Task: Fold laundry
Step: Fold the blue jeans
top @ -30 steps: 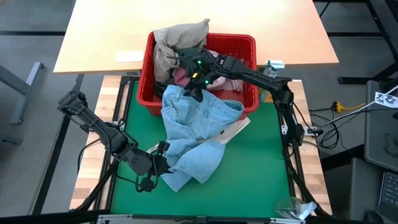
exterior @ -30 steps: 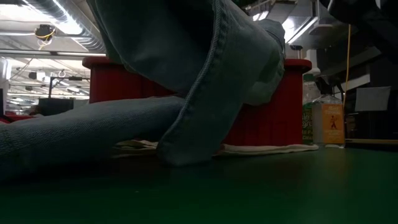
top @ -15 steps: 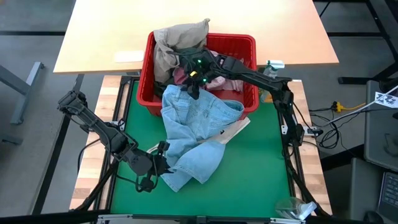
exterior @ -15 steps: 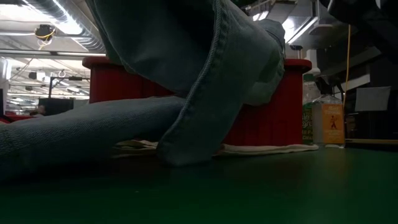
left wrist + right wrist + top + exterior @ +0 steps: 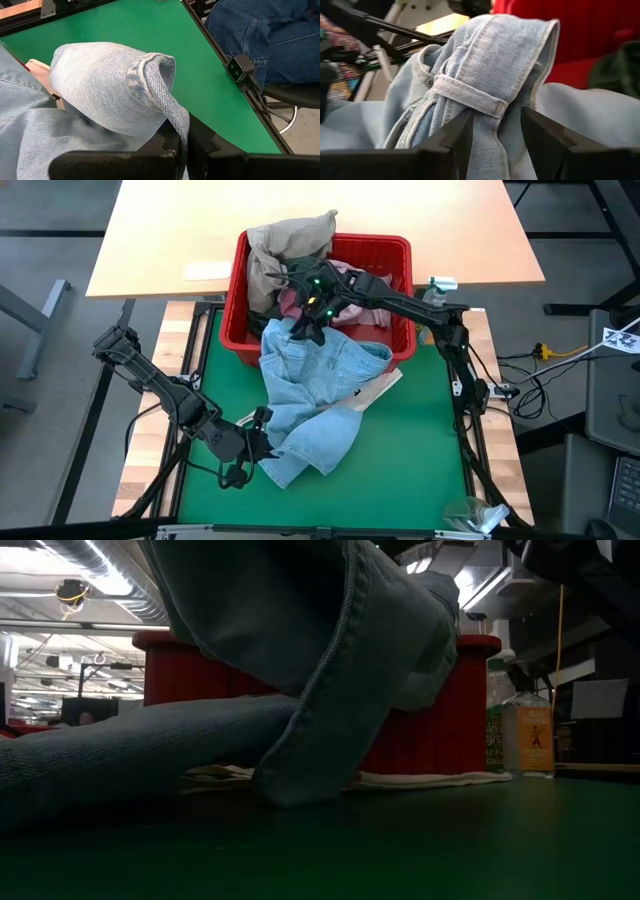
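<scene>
Basket (image 5: 400, 252) holds beige, pink garments; light blue jeans (image 5: 315, 395) spill out.

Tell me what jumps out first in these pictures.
The light blue jeans spill from the red basket onto the green mat. The right gripper is part open over their waistband at the basket's front edge, and the left gripper is shut on a leg hem near the mat's front left.

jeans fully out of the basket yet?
No. The light blue jeans drape over the red basket's front rim onto the green mat.
</scene>
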Tool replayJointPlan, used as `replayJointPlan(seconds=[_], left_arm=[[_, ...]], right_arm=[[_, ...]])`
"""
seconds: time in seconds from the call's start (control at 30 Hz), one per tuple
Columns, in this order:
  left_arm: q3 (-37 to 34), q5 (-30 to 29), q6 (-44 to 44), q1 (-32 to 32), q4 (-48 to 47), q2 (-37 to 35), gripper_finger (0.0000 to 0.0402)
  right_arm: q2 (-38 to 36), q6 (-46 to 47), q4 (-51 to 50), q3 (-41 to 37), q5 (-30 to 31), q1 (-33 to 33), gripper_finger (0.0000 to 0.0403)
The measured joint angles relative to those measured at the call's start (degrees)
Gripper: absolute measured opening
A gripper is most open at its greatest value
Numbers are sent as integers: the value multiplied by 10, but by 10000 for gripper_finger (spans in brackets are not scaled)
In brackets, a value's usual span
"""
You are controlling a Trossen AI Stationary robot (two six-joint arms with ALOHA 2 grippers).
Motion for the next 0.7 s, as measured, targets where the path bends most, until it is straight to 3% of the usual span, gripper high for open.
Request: replayJointPlan(seconds=[0.2,0.43,0.7], left_arm=[[0,0,0,0,0,0,4],[0,0,-1,0,0,0,4],[0,0,-5,0,0,0,4]], right_arm=[[0,0,-2,0,-40,0,148],[-6,-5,-3,0,-40,5,15],[-56,-7,-36,1,-46,27,6]])
